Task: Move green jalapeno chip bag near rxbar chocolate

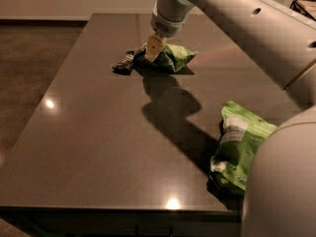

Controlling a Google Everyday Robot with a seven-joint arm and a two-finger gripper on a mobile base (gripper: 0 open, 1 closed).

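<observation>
The green jalapeno chip bag lies on the dark table toward the far side, darker green with a dark seam at its left end. The rxbar chocolate, a slim black bar, lies just left of it, touching it. My gripper comes down from the upper right and is open over the bag's left end, low over the table. One pale finger shows in front of the bag.
A larger, brighter lime-green bag with a white label lies at the near right of the table. My arm spans the upper right, and its body hides the near right corner. The table's left edge drops to the floor.
</observation>
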